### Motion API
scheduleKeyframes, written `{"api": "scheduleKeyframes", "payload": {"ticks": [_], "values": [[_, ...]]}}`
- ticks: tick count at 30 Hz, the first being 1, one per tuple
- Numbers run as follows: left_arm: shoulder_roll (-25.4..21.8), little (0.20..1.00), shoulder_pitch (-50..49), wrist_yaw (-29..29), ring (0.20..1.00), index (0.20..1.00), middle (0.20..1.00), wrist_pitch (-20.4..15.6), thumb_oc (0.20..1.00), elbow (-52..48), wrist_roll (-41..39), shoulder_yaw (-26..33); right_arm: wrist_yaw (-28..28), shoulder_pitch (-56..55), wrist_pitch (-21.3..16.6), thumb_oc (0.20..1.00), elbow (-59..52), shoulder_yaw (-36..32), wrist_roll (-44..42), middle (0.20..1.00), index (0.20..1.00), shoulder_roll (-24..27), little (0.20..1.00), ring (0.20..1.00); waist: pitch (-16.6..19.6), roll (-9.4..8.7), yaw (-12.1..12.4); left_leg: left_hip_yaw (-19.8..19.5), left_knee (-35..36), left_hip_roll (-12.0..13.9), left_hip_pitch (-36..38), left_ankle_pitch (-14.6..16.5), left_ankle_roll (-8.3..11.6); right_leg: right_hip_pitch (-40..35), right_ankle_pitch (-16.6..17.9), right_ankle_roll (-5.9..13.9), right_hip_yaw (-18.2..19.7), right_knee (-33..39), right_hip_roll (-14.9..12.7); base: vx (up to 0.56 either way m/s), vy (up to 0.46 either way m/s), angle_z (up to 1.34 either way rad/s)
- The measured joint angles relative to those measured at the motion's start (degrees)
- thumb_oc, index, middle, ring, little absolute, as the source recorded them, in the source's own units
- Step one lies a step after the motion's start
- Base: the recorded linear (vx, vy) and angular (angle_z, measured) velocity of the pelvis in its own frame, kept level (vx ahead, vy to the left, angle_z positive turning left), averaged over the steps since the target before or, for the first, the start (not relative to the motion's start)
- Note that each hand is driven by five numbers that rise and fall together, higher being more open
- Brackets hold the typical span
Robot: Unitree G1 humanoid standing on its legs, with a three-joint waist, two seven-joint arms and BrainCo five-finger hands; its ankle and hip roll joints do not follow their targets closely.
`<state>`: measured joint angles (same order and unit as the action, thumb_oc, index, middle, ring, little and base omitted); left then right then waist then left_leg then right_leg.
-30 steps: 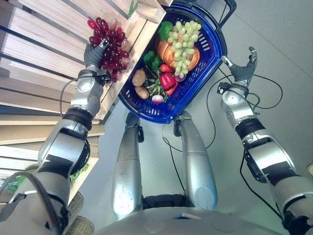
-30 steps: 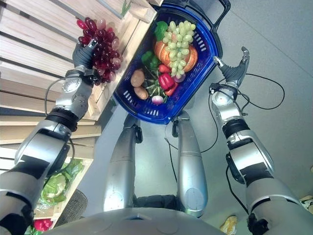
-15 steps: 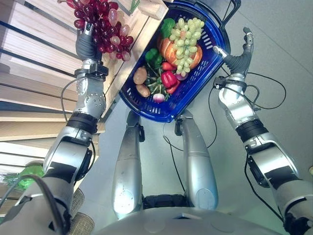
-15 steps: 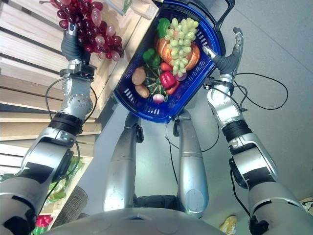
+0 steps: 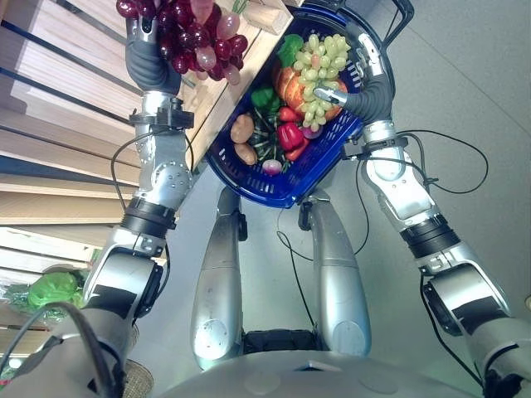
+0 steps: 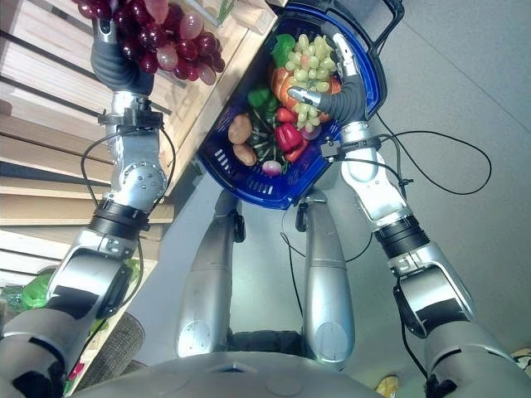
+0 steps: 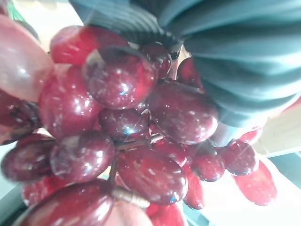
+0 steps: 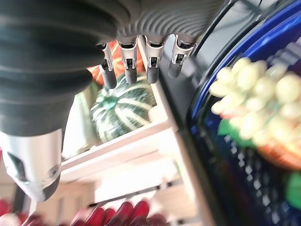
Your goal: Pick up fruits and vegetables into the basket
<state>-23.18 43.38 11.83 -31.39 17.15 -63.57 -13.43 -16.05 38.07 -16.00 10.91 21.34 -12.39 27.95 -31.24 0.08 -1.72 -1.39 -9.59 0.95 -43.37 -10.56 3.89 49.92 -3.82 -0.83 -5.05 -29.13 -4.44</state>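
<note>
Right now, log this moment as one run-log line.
left hand: shut on red grapes, raised by shelf | right hand: open, over basket | red grapes: not yet in basket

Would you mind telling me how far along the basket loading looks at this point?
Much already sits in the blue basket: green grapes, a pumpkin, red pepper, potatoes and greens. In hand: the left hand grips the red grapes above the wooden shelf, beside the basket. The right hand reaches open over the basket. Left: dropping the red grapes in.
</note>
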Motion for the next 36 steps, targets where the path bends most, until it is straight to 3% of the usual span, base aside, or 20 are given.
{"api": "scheduleKeyframes", "payload": {"ticks": [6,19,36], "values": [[0.0,0.2,0.2,2.1,0.2,0.2,0.2,2.7,0.2,-3.5,3.0,-2.5,5.0,1.6,2.4,1.0,-3.0,2.6,-2.2,1.0,1.0,0.0,1.0,1.0,0.0,0.0,0.4,0.0,0.0,0.0,0.0,-0.3,-0.23,0.0,0.0,-0.04,-0.1,0.0,0.0,0.0,0.0,0.0],[0.3,0.2,1.0,6.2,0.2,0.2,0.2,8.8,0.2,-6.9,2.8,-8.0,5.0,5.2,6.3,1.0,-3.2,7.3,-4.5,1.0,1.0,0.0,1.0,1.0,0.0,0.0,0.5,-0.2,0.0,-0.1,0.1,-0.5,-0.23,-0.2,0.2,-0.27,-0.4,-0.2,-0.1,0.0,-0.003,0.0],[2.1,0.2,1.7,7.7,0.2,0.2,0.2,10.1,0.2,-9.6,2.7,-11.1,6.6,5.3,9.8,1.0,-3.2,9.5,-11.3,1.0,1.0,-0.3,1.0,1.0,0.0,0.0,0.5,-0.5,0.0,-0.2,0.7,-0.5,-0.27,-1.0,0.0,-0.03,-0.7,0.0,-0.3,0.0,-0.002,0.0]]}}
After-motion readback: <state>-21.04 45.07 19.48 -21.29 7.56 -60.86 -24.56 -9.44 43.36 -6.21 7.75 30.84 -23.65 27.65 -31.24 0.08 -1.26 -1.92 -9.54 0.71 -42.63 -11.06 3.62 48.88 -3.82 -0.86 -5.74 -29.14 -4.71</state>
